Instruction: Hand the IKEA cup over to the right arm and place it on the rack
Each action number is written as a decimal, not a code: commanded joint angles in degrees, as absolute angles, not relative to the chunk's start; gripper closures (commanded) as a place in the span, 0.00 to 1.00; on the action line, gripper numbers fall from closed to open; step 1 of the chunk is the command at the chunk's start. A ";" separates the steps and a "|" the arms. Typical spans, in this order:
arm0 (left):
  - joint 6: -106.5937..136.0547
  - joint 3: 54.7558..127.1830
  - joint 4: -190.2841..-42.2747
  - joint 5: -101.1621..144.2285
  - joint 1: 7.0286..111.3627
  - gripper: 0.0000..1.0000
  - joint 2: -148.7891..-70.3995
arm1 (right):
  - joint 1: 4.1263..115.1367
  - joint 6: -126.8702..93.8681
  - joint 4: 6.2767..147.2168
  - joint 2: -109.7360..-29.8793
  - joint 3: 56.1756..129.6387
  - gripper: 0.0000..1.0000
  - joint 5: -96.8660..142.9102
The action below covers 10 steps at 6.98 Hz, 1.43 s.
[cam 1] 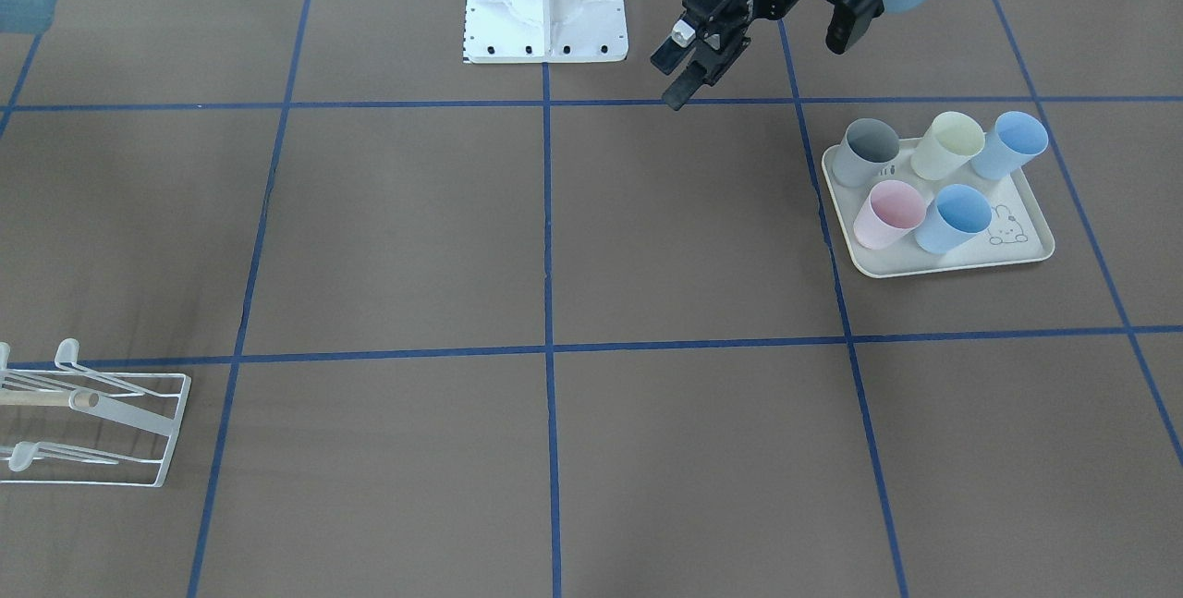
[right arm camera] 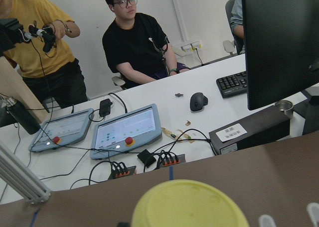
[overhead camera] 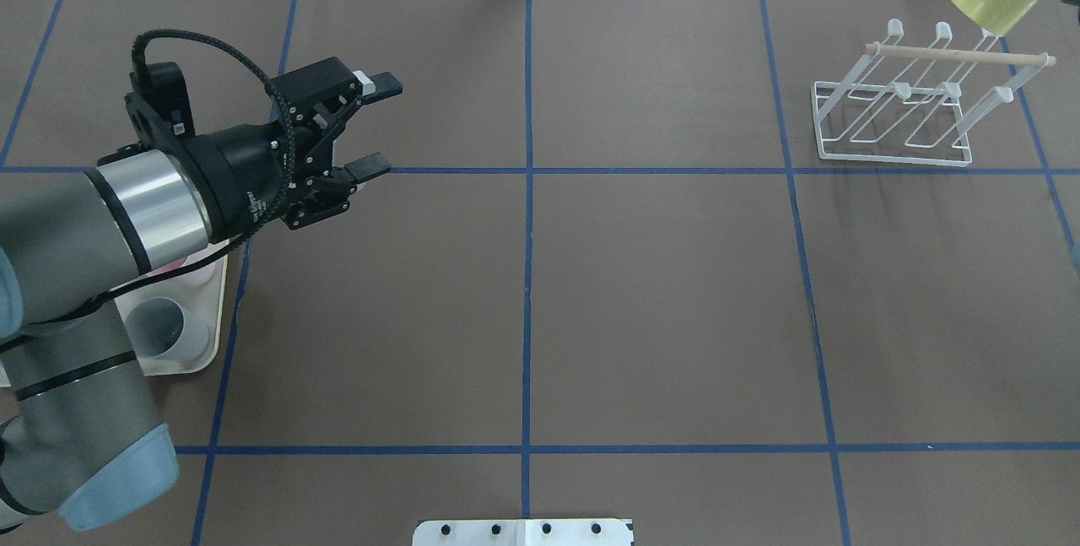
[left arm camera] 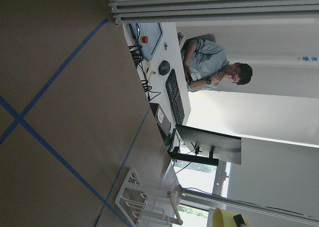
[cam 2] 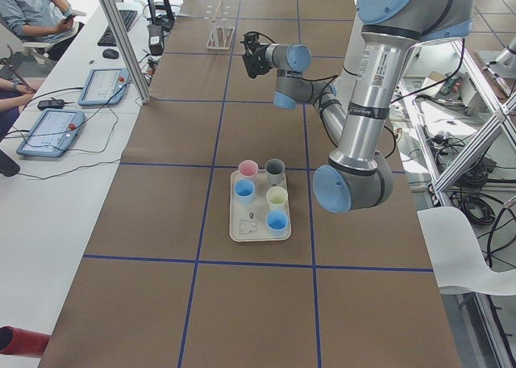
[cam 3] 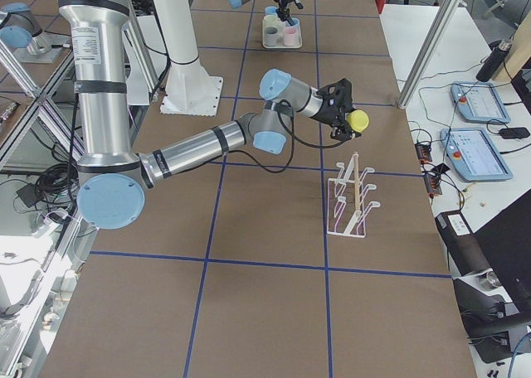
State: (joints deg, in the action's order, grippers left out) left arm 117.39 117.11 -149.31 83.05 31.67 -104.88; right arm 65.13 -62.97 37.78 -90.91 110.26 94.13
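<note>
1. Since the table (overhead camera: pixel 658 318) fills most of every shot, I'll start there. It has a brown cover with blue tape lines, and a wide stretch of it lies between the two arms' working ends.
2. right arm (cam 3: pixel 199 146) is bent at the elbow and held high, reaching toward the rack end. The overhead view crops nearly all of it off at the top right corner.
3. left arm (overhead camera: pixel 84 217) is bent over the tray with its wrist roughly level, pointing at the table's middle. From overhead it hides most of the tray.
4. rack (overhead camera: pixel 893 111) sits near the far edge on the robot's right, with a wooden dowel (overhead camera: pixel 962 55) across its top. The front view cuts part of it off.
5. tray (cam 1: pixel 961 261) is on the robot's left and has five cups standing on it.
6. left gripper (overhead camera: pixel 381 126) hangs above the table beside the tray, jaws spread wide with only air between them.
7. right gripper (cam 3: pixel 343 111) is clamped on the cup, though its fingers are hard to make out.
8. IKEA cup (cam 3: pixel 358 119), the yellow one, is up in the air near the rack's dowel end, not on a prong. It blocks the bottom of the right wrist view.
</note>
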 commanded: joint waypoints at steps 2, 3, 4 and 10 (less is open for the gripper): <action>108.92 120.66 -140.14 88.68 34.80 0.01 -101.95 | 65.04 -48.18 33.58 -100.19 110.22 1.00 89.65; 108.64 120.76 -139.92 88.77 34.80 0.01 -101.61 | 64.95 -44.77 33.05 -100.11 106.91 1.00 88.95; 108.63 120.76 -139.92 88.77 34.80 0.01 -101.60 | 64.43 -42.82 29.04 -99.50 103.13 1.00 88.25; 108.72 120.67 -139.83 88.77 34.80 0.01 -101.51 | 61.70 -42.54 26.28 -93.17 94.06 1.00 85.52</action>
